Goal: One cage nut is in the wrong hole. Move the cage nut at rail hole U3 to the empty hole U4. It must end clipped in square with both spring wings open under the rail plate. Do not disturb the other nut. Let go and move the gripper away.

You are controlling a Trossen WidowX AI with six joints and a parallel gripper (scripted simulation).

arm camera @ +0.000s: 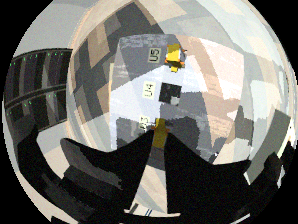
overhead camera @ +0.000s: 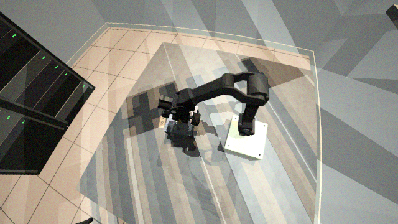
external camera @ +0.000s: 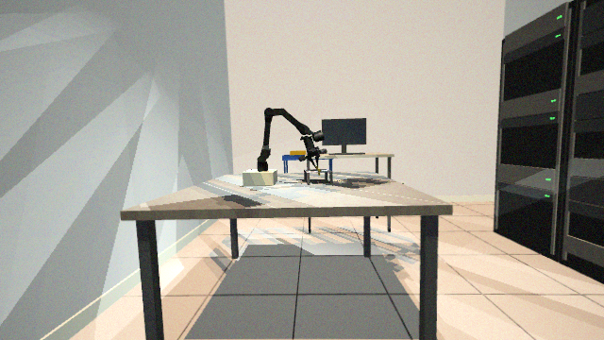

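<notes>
The rail plate (arm camera: 131, 102) lies under my gripper, with labels U5, U4 and a partly covered U3. A yellow cage nut (arm camera: 160, 125) is pinched between the fingertips at U3; the fingers hide its lower part, so I cannot tell whether it is seated or raised. The U4 hole (arm camera: 170, 93) is an empty dark square just beyond it. The other yellow nut (arm camera: 174, 54) sits at U5, clear of the fingers. My gripper (arm camera: 158, 135) (external camera: 318, 168) is shut on the U3 nut and points down at the rail. The spring wings under the plate are hidden.
The rail stands on the table (external camera: 288, 212). The arm's pale base block (overhead camera: 247, 144) (external camera: 260, 178) stands beside it. A small tan label (overhead camera: 161, 122) is at the rail's side. Server racks (overhead camera: 28, 78) (external camera: 533, 142) and a monitor (external camera: 343, 131) are off the table.
</notes>
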